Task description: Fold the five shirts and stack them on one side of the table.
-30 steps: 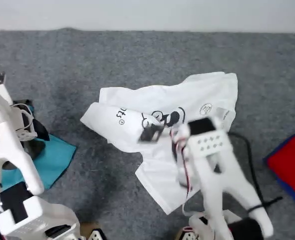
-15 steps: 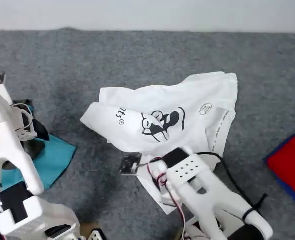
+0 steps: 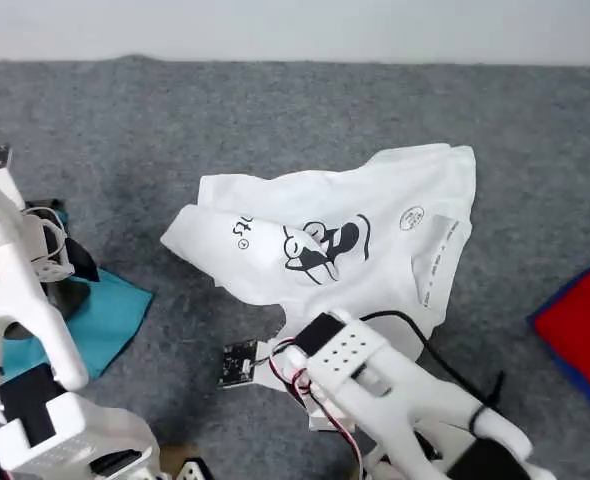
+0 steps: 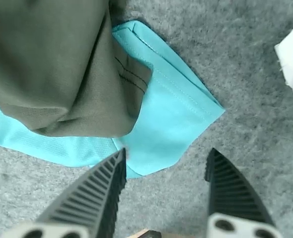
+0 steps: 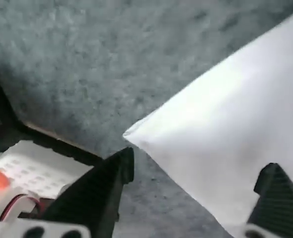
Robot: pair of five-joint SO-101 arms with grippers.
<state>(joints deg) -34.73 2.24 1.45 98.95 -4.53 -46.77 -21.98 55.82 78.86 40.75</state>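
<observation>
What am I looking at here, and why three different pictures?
Two small robot arms stand at a grey table, meant to fold shirts. One picture looks down from above; the other two come from a camera on each arm's wrist, showing its own two-fingered claw. The left gripper hangs open above a teal shirt with a dark grey shirt lying on it. The right gripper is open too, at a corner of the white shirt. A red shirt lies at the table's side. Nothing is held.

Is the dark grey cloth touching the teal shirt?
Touching. In the left wrist view the dark grey cloth lies directly on the teal shirt and covers part of it.
</observation>
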